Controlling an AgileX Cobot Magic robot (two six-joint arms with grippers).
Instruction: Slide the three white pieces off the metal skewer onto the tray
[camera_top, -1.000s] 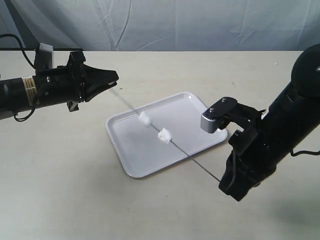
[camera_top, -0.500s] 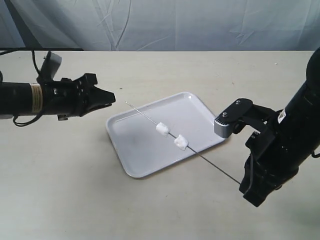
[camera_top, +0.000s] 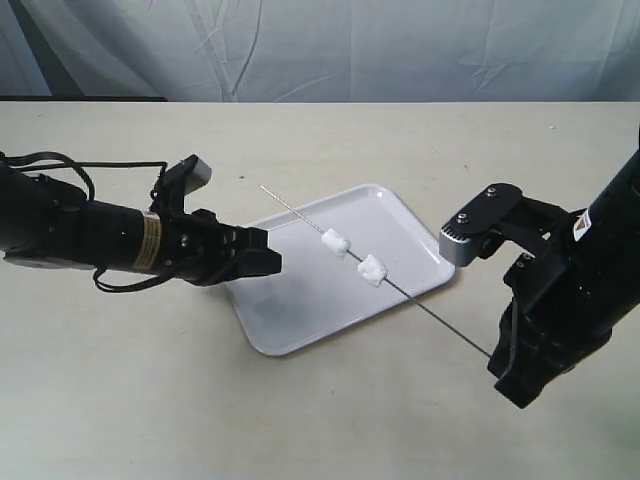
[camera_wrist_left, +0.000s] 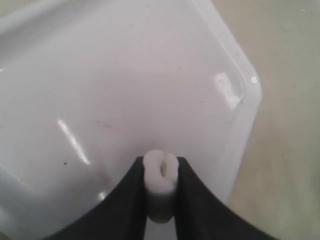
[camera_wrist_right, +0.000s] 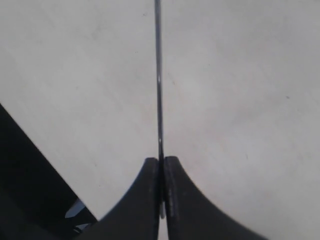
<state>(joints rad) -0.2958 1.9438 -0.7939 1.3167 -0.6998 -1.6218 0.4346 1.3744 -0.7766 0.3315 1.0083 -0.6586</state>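
The white tray (camera_top: 300, 318) lies mid-table. Above it slants the thin metal skewer (camera_top: 430, 311), carrying two white pieces (camera_top: 334, 243) (camera_top: 372, 270) near its middle. My right gripper (camera_top: 497, 358) is shut on the skewer's lower end; in the right wrist view the skewer (camera_wrist_right: 158, 100) runs straight out from between the closed fingers (camera_wrist_right: 150, 200) of that gripper (camera_wrist_right: 162, 162). My left gripper (camera_top: 272, 263) hovers low over the tray's left part. In the left wrist view that gripper (camera_wrist_left: 160, 171) is shut on the third white piece (camera_wrist_left: 160, 170), with the tray (camera_wrist_left: 125, 75) just below.
The beige table (camera_top: 330, 430) surrounds the tray. A pale cloth backdrop (camera_top: 350, 45) hangs behind the far edge. The bulky black right arm (camera_top: 570, 290) stands to the right of the tray; the left arm (camera_top: 70, 235) stretches in from the left with loose cables.
My left gripper pulled back from the skewer's tip, then swung down and right over the tray's left part. The skewer, with two pieces on it, shifted right with the right arm.
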